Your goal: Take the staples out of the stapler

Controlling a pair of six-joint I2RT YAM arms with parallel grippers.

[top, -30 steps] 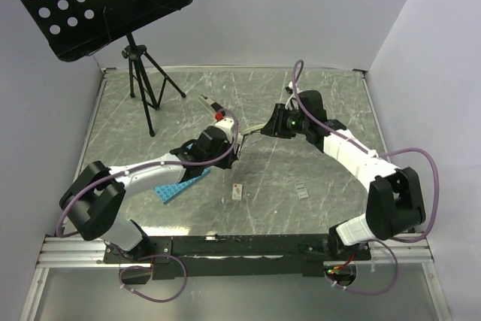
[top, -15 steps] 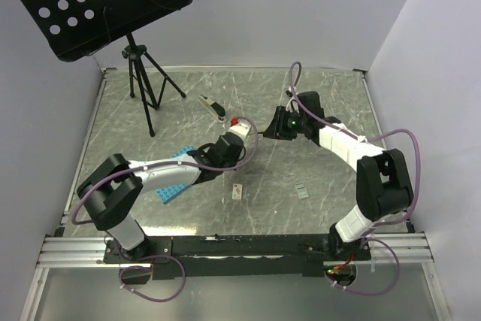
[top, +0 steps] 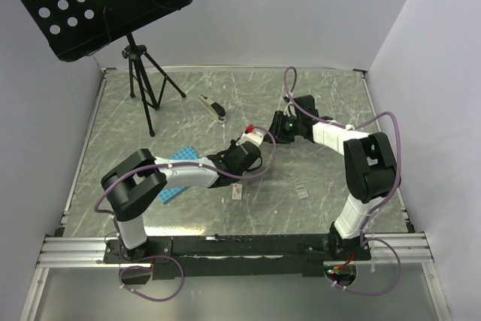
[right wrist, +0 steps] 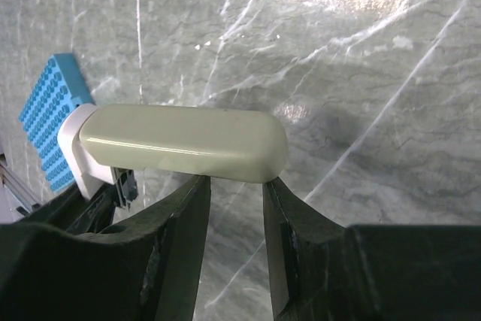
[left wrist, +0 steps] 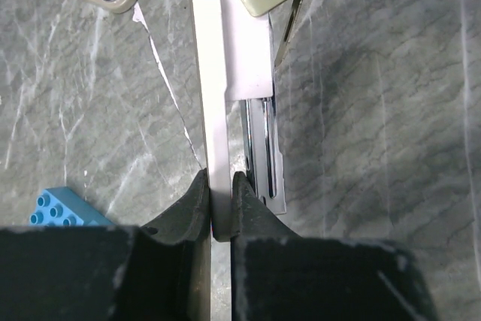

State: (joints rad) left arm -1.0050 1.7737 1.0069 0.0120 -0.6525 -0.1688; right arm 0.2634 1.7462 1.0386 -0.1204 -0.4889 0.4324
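The stapler (top: pixel 261 134) hangs open between my two grippers near the table's middle. Its white base (left wrist: pixel 210 73) runs up the left wrist view beside a bare metal channel (left wrist: pixel 264 152) and a thin brassy bar (left wrist: pixel 289 24). My left gripper (left wrist: pixel 219 178) is shut on the near end of that base. The cream lid (right wrist: pixel 180 140) lies across the right wrist view, and my right gripper (right wrist: pixel 234 180) is part open, its fingertips at the lid's edge. A small grey strip (top: pixel 302 191), apparently staples, lies on the table to the right. Whether staples sit in the channel is unclear.
A second small black-and-pale stapler-like object (top: pixel 213 108) lies further back. A blue studded plate (top: pixel 167 193) lies under the left arm. A white card with a red mark (top: pixel 237 192) is near the front. A black tripod stand (top: pixel 143 84) stands at the back left.
My left arm has shifted to the right, its gripper staying close to the right gripper. The right arm has folded in at the elbow. Both grippers' openings are almost unchanged.
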